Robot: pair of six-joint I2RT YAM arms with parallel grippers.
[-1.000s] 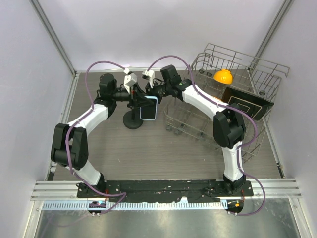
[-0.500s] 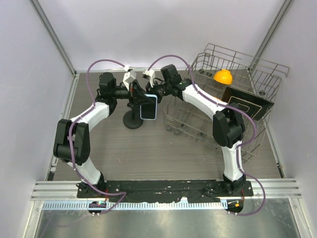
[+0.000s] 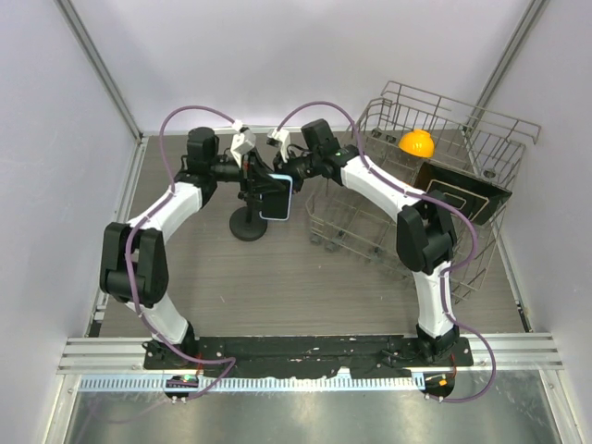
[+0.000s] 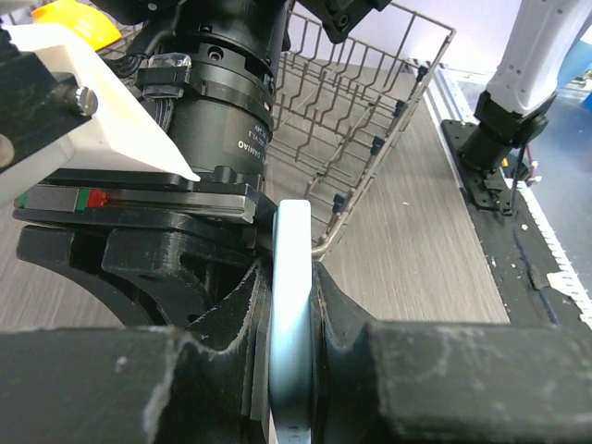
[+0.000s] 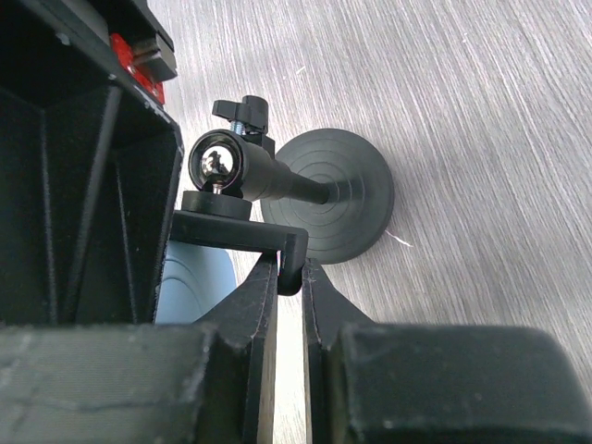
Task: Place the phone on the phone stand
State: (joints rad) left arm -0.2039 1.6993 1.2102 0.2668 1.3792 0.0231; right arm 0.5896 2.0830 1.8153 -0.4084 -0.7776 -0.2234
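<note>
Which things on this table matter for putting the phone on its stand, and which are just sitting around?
For the job: the phone, pinched in the left gripper; the phone stand, its top clamp held by the right gripper.
Just lying about: the wire dish rack; the orange object and the dark board in it.

Pale, plain walls are closing in the space on the left, far and right sides, with grey metal posts slanting up at the far corners. A grey wood-grain tabletop is lying under soft, even light. A silver rail is running along the near edge, gleaming faintly.
</note>
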